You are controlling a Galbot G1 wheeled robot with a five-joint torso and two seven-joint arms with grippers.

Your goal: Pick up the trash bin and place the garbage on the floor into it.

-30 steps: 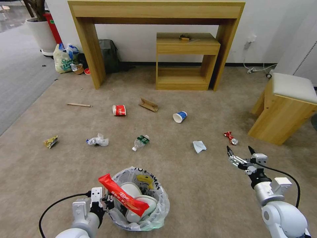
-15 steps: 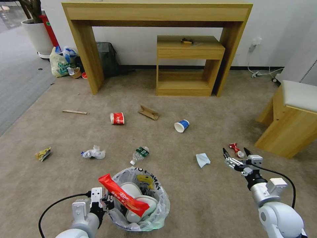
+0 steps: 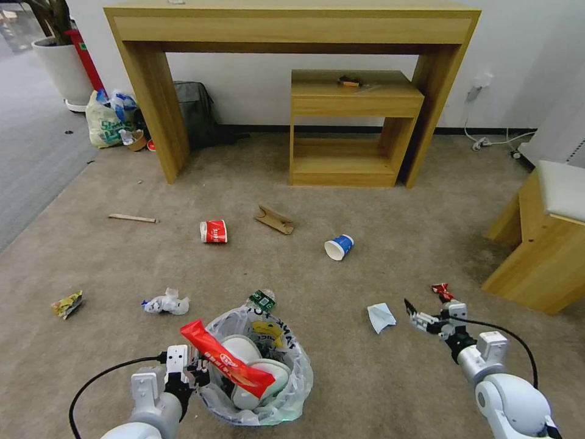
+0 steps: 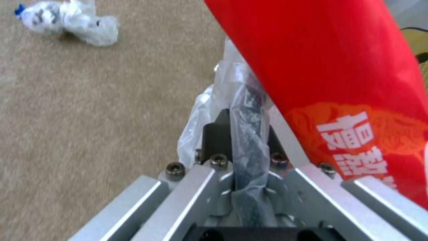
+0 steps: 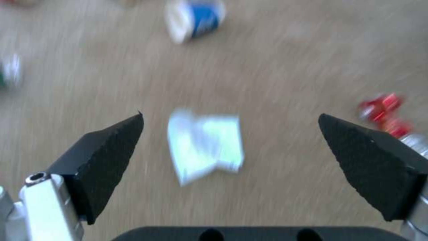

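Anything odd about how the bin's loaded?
Yes. A long red wrapper lies across the trash bin and sticks out past the rim beside the left end effector, resting on the white slippers rather than down inside. It could slip out.

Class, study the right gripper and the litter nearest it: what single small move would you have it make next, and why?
Probably lower the right gripper onto the pale crumpled paper. Its jaws stand open with the paper lying between them on the floor, untouched. The left gripper already holds the trash bin by its rim, ready to receive it.
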